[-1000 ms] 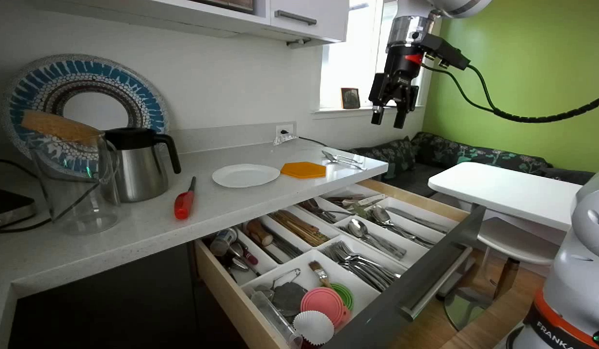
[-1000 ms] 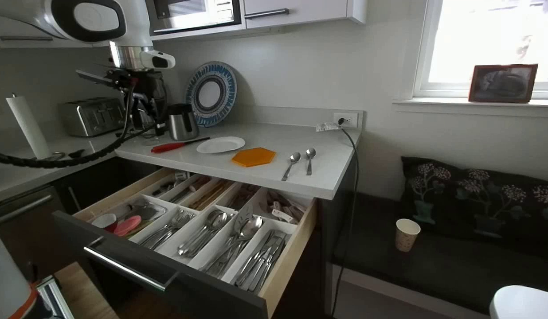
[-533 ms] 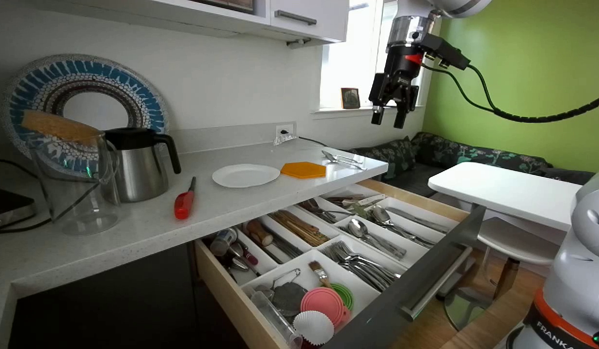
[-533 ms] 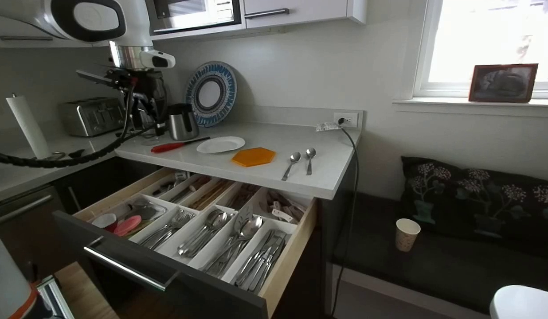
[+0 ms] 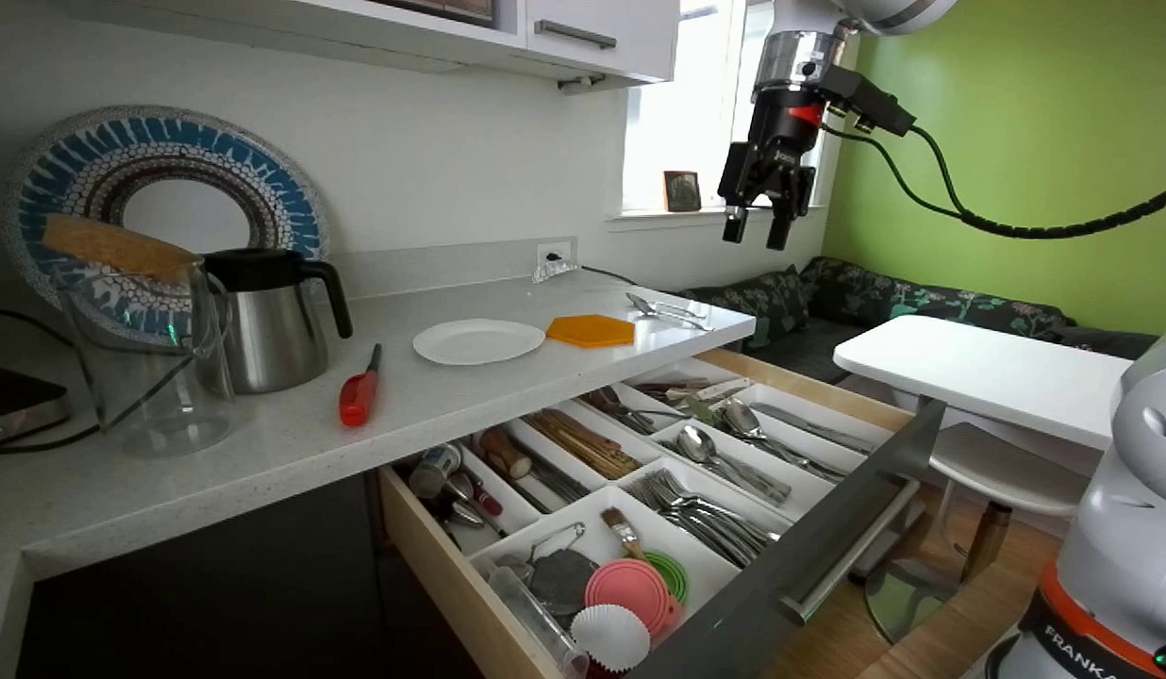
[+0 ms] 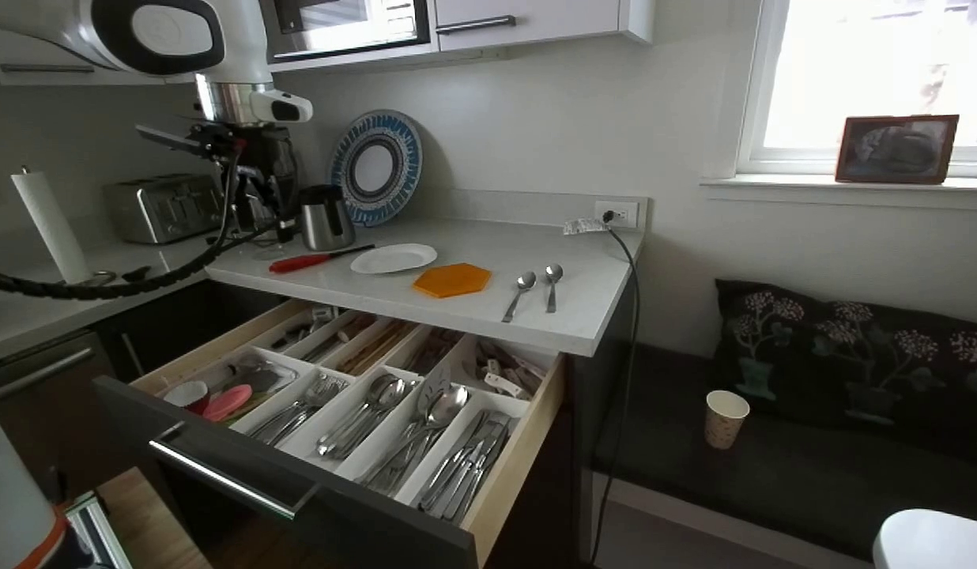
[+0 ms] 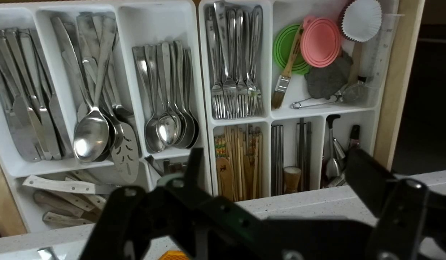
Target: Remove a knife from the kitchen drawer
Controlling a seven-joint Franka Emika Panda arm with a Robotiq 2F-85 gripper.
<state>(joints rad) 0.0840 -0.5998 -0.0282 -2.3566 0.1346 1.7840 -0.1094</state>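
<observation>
The kitchen drawer [image 5: 456, 577] is pulled open below the counter, with white dividers; its wooden side also shows in an exterior view [image 6: 528, 450]. Table knives [image 7: 48, 131] lie together in the far-left compartment of the wrist view; they also show in both exterior views [image 6: 466, 466] [image 5: 814, 429]. White-handled knives [image 7: 60, 185] lie in a compartment behind, partly under the counter edge. My gripper [image 5: 757, 229] hangs high above the drawer, pointing down. In the wrist view my gripper [image 7: 277, 159] has its fingers wide apart with nothing between them.
Forks [image 7: 237, 65], spoons [image 7: 169, 122] and serving spoons [image 7: 91, 135] fill neighbouring compartments. The counter [image 5: 404, 424] overhangs the drawer's back. On it are a white plate [image 5: 479, 341], an orange hexagon [image 5: 591, 330], a red lighter [image 5: 358, 398], a carafe [image 5: 276, 335] and two spoons [image 6: 520, 296].
</observation>
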